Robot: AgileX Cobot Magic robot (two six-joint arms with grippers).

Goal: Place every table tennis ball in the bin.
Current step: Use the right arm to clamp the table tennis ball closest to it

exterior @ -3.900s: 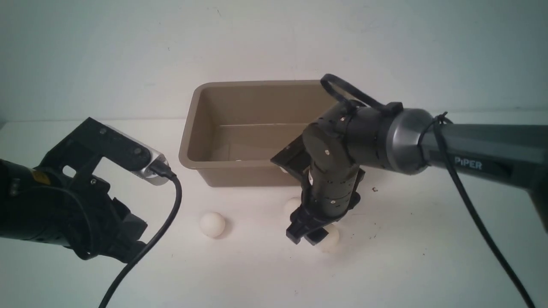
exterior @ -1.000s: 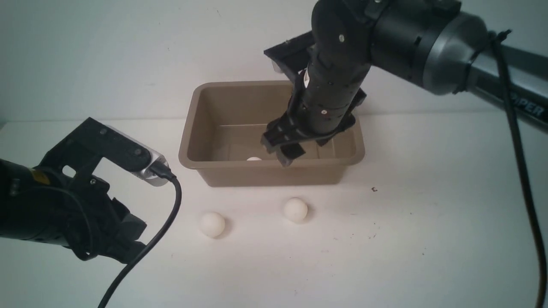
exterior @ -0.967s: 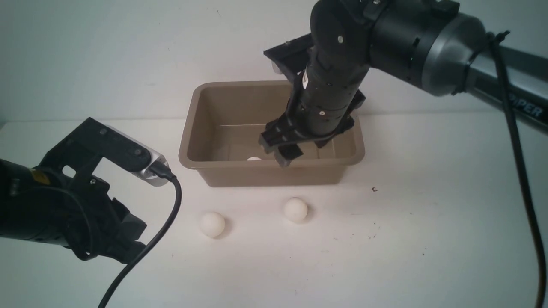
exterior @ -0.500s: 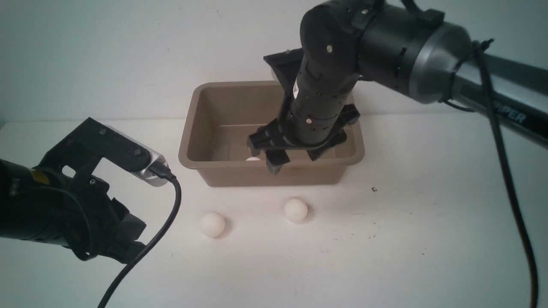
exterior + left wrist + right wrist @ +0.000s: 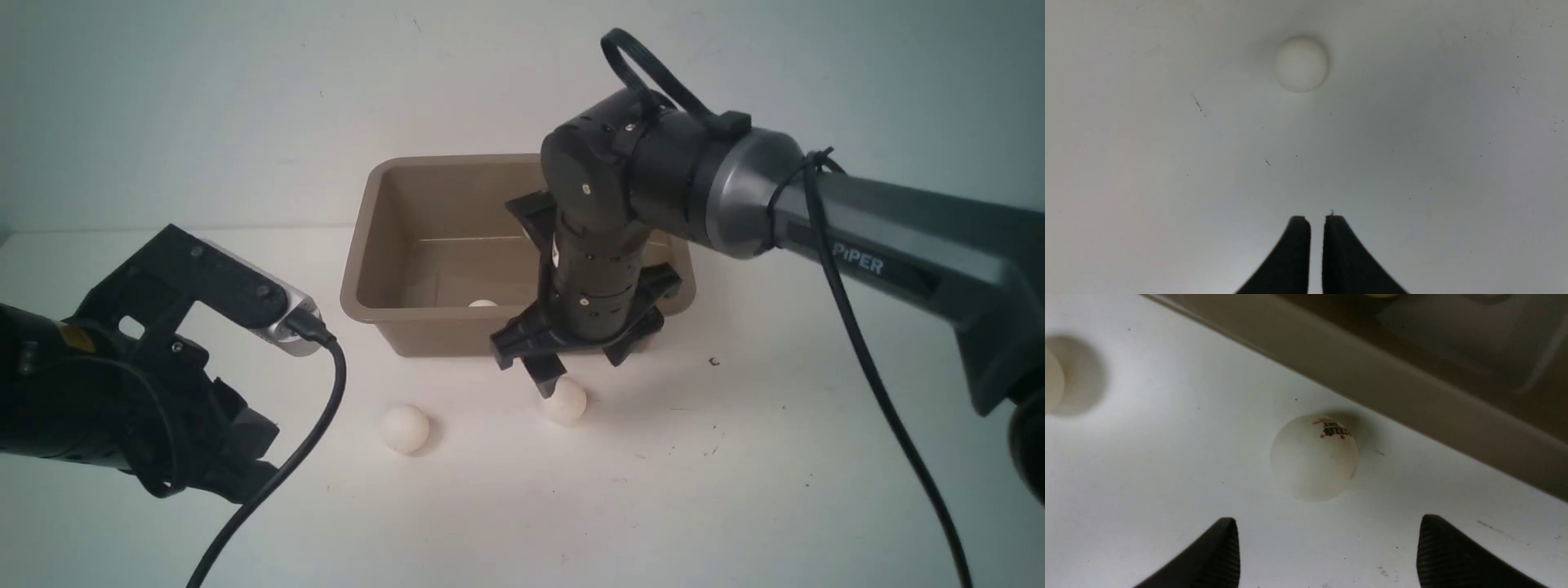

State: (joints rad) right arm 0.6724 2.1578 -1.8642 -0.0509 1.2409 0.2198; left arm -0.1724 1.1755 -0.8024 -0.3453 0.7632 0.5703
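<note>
The taupe bin [image 5: 359, 278] stands at the back of the table, with one table tennis ball [image 5: 483, 304] showing inside near its front wall. Two more balls lie on the table before it, one on the left [image 5: 405, 428] and one on the right [image 5: 565, 402]. My right gripper [image 5: 575, 371] hangs open just above the right-hand ball [image 5: 1314, 456], fingers pointing down; the ball lies ahead of the wide-apart tips [image 5: 1329, 539], untouched. My left gripper [image 5: 1317, 220] is shut and empty at the front left, short of the left-hand ball [image 5: 1301, 64].
The bin's front wall [image 5: 1412, 396] runs close behind the right-hand ball. The left arm's camera and black cable [image 5: 326, 384] sit left of the bin. Small dark specks dot the white table.
My right gripper has come out of the bin, forward and down over the right-hand ball, still open. The ball it hovered over at the front right earlier is gone from the table. The left arm is unmoved.
</note>
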